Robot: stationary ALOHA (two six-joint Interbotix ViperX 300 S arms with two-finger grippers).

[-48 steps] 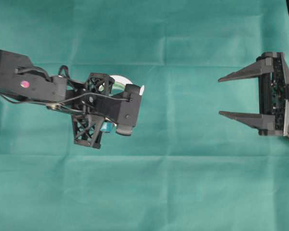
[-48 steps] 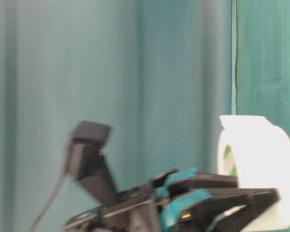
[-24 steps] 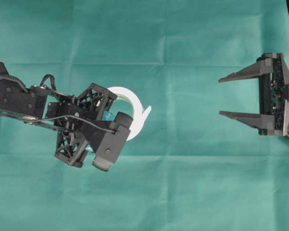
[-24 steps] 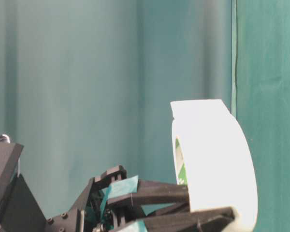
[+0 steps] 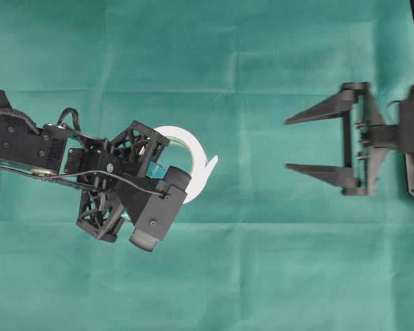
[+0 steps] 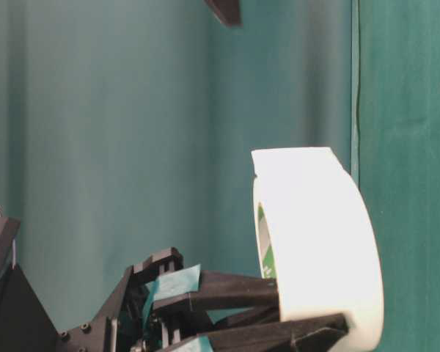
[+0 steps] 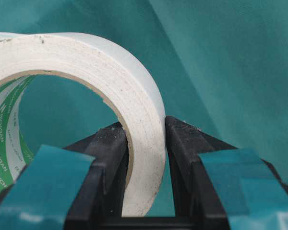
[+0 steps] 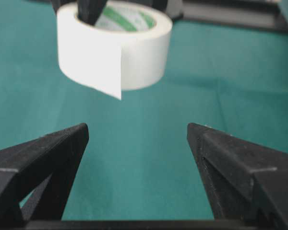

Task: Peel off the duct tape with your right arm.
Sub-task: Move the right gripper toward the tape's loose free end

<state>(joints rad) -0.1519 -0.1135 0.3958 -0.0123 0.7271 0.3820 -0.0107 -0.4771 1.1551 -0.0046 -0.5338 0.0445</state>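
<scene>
The left tool pinches the duct tape, seemingly lifted, well apart from the wide-spread right tool.

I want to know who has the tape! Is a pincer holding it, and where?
Yes. The left pincer holds the duct tape by its wall, one finger inside the ring, one outside. The right pincer is open, holding nothing.

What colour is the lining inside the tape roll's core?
White with green printing, on the tape roll; clearest in the left wrist view.
</scene>
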